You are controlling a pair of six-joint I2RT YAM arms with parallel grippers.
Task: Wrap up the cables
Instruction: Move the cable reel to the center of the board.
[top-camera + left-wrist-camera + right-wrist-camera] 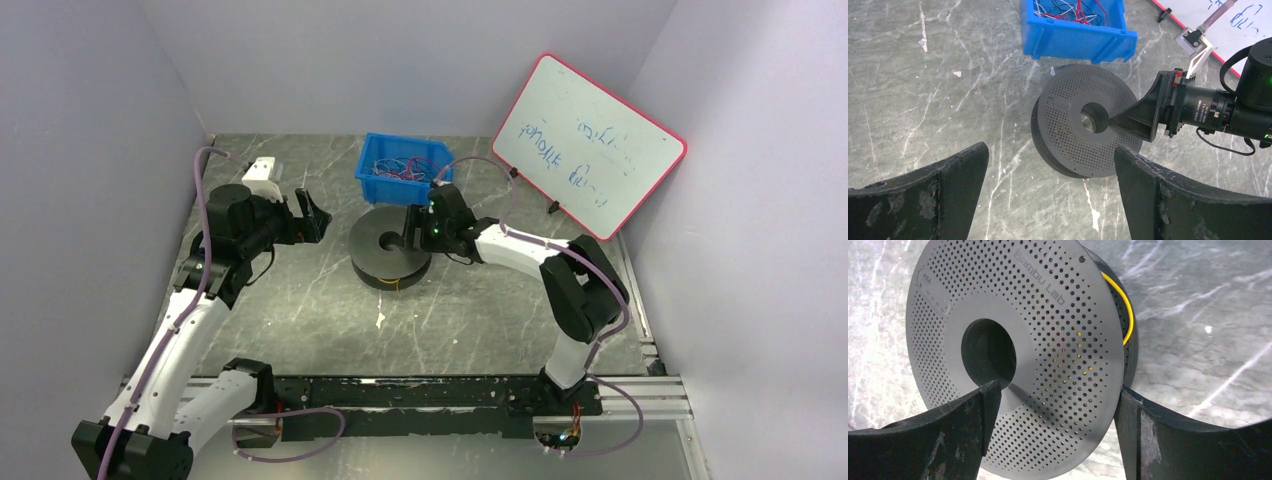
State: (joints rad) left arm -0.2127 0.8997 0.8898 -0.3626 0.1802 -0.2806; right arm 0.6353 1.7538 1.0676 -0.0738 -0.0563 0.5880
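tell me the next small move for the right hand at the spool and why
Probably close the right hand gently on the grey perforated plastic spool: one finger sits at its hub hole, the other outside the rim, contact unclear. That would let the right hand shift it toward the open, empty left hand, then fetch thin coloured cables from the blue plastic bin.

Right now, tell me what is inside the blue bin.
A tangle of thin cables, red, white and dark, lies in the blue bin. Parts of its floor show between them.
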